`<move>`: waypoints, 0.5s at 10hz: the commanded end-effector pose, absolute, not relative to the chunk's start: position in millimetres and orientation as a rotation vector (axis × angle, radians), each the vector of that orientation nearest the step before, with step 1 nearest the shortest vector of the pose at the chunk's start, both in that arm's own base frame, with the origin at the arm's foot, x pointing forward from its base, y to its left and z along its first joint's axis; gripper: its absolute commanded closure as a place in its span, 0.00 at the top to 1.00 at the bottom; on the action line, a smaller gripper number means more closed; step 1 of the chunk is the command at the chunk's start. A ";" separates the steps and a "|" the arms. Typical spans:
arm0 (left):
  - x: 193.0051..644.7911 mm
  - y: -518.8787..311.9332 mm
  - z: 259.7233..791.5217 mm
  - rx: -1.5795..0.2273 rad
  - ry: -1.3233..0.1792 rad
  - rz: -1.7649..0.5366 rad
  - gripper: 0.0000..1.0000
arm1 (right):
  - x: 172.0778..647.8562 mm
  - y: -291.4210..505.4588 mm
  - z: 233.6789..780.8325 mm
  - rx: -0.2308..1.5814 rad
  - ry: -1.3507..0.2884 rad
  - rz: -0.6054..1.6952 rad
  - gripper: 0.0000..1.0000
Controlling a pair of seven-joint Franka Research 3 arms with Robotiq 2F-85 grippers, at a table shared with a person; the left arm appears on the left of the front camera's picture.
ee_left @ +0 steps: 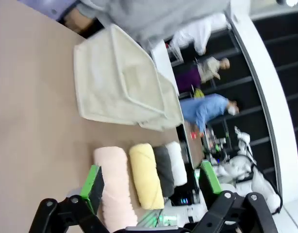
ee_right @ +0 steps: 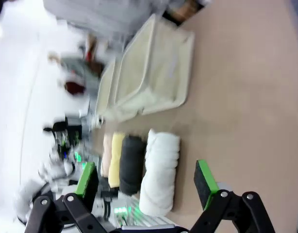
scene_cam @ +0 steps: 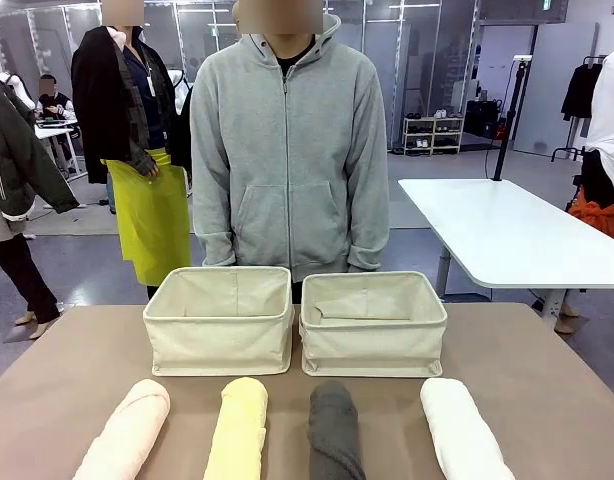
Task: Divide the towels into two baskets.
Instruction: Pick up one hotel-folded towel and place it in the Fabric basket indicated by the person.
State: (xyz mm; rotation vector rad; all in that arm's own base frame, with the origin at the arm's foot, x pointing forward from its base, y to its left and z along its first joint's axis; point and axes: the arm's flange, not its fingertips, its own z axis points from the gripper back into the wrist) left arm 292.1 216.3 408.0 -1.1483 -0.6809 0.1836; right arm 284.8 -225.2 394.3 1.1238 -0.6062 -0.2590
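Cream canvas, soft-walled, folded rims: left basket [scene_cam: 217, 345] and right basket [scene_cam: 372, 350] stand side by side on the tan table [scene_cam: 547, 400], far half. Nearer, four plush rolled cylinders lie in a row, apart: pink towel [scene_cam: 127, 430], yellow towel [scene_cam: 239, 430], grey towel [scene_cam: 335, 435], white towel [scene_cam: 463, 430]. Both the left gripper [ee_left: 152, 180] and right gripper [ee_right: 146, 178] hover, jaws wide, holding nothing.

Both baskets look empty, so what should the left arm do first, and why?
Probably lower the left gripper onto the pink towel: its jaws stand open and empty, and that towel lies at the left end of the row, just before the left basket.
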 end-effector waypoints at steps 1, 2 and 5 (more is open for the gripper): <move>259.5 224.3 417.9 -1.094 -0.742 0.227 1.00 | 241.2 -237.9 404.3 1.097 -0.672 -0.327 1.00; 257.7 226.0 418.5 -1.082 -0.737 0.236 1.00 | 235.9 -240.8 408.9 1.070 -0.680 -0.321 1.00; 260.8 246.2 415.7 -1.093 -0.753 0.256 1.00 | 241.3 -262.4 400.9 1.082 -0.684 -0.347 1.00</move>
